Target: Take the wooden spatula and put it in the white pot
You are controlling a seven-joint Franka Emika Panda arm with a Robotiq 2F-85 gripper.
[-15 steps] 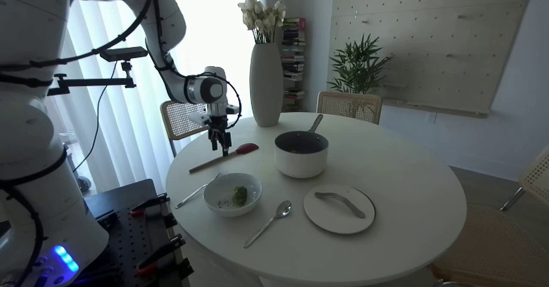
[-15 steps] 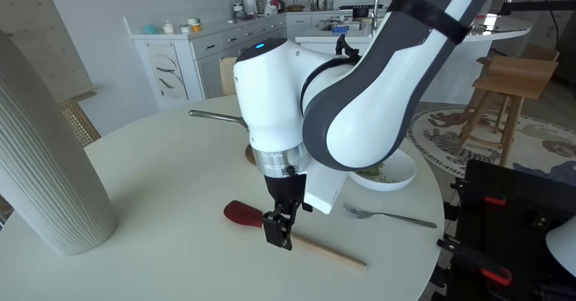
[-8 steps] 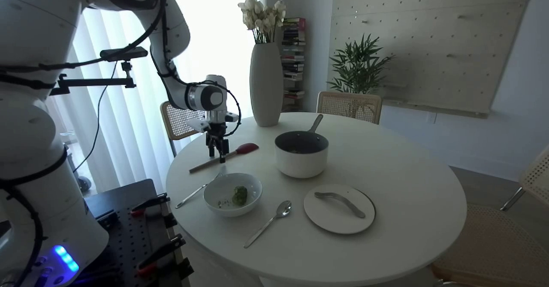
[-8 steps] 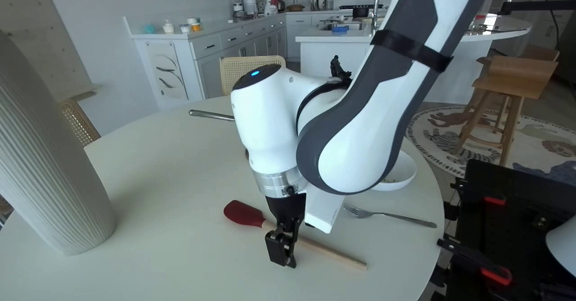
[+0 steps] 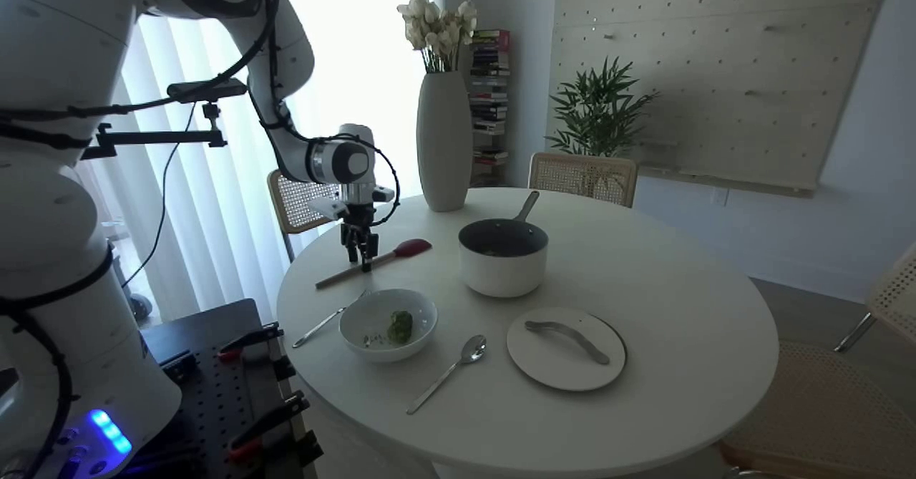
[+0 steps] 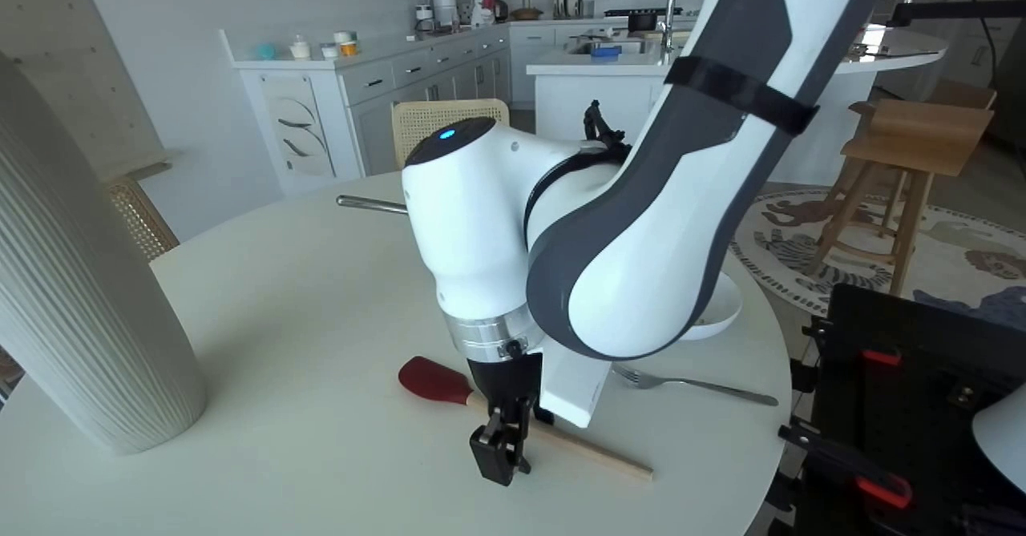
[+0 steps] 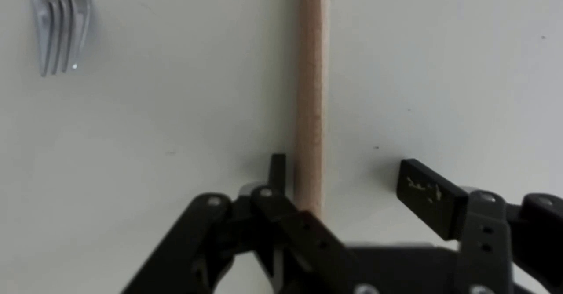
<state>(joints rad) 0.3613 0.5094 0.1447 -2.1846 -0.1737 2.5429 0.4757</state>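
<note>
The wooden spatula lies flat on the table, with its handle [image 5: 340, 275] and dark red head [image 5: 413, 248] visible. Its handle [image 6: 589, 449] and head [image 6: 433, 380] also show in an exterior view. My gripper [image 5: 360, 260] is low over the middle of the handle; it also shows in an exterior view [image 6: 509, 462]. In the wrist view the gripper [image 7: 341, 171] is open. The handle [image 7: 310, 87] runs between its fingers, close beside the left finger and well apart from the right one. The white pot [image 5: 502, 273] stands beyond the spatula's head; the arm mostly hides it in an exterior view.
A fork [image 7: 61, 26] lies beside the handle. A white bowl [image 5: 358, 336] with broccoli, a spoon [image 5: 447, 375] and a plate [image 5: 565, 368] with a grey curved object stand nearby. A tall white vase [image 5: 445, 142] stands at the back. The pot's handle [image 5: 528, 205] points away.
My gripper has come down to the handle and shifted slightly along it, away from the red head. Its fingers look a little closer together. The spatula and pot have not moved.
</note>
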